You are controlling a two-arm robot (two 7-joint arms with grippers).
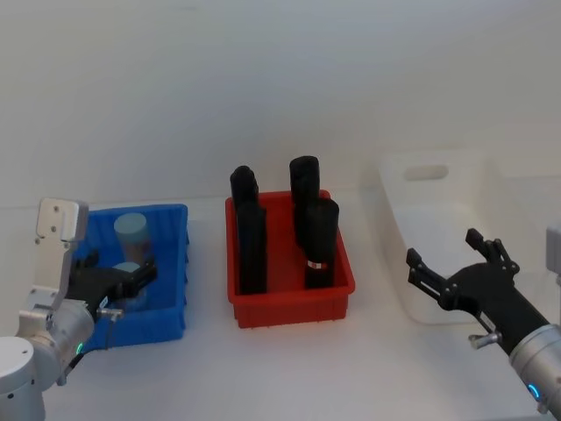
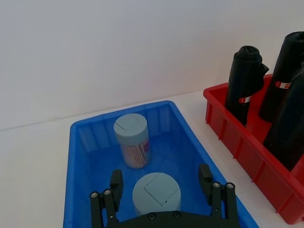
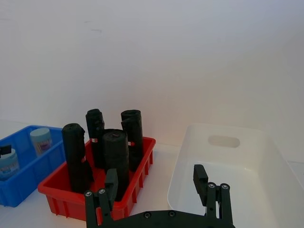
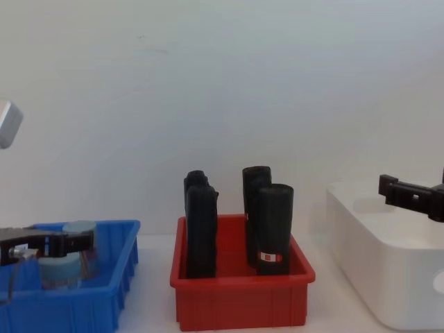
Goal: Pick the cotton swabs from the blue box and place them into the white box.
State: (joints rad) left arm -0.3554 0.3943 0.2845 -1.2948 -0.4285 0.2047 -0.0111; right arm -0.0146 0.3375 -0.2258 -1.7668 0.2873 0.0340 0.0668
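Cotton swabs [image 2: 131,142]: two jars upright in blue box [image 1: 180,263], left. Light, rigid, smooth-sided, probably slippery; grip round body. Left gripper [image 2: 160,176]: jaws apart over near jar [image 2: 156,192]. Right gripper [image 3: 156,175]: jaws apart near white box [image 3: 247,135].

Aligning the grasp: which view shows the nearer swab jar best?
Left wrist view: the nearer swab jar sits centred before the open left gripper. Head and chest: gripper partly hides it. Right wrist: far off.
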